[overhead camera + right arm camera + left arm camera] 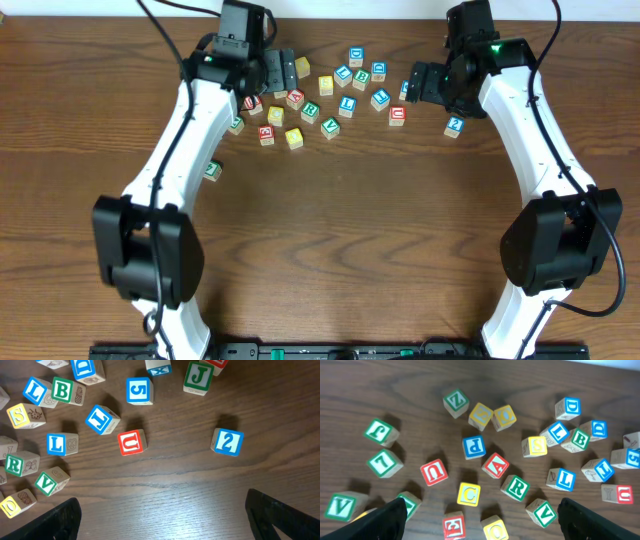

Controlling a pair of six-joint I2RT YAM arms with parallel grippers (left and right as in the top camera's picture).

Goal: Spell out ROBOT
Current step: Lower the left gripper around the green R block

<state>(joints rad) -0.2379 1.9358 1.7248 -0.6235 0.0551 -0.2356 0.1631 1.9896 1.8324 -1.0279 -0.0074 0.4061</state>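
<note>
While left gripper and right gripper both hang empty, jaws spread wide, no cube is picked. R cube lies just ahead between the left fingers, B cube farther ahead-right. That spread suits straddling one.

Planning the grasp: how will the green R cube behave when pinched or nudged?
The green R cube looks like rigid wood, unlikely to deform. Flat faces suggest sliding, not rolling. The neighbouring V cube sits close, so a push may bump it.

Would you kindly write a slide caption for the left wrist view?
Open left hand hovers over scattered letter cubes, green R beside red A.
</note>
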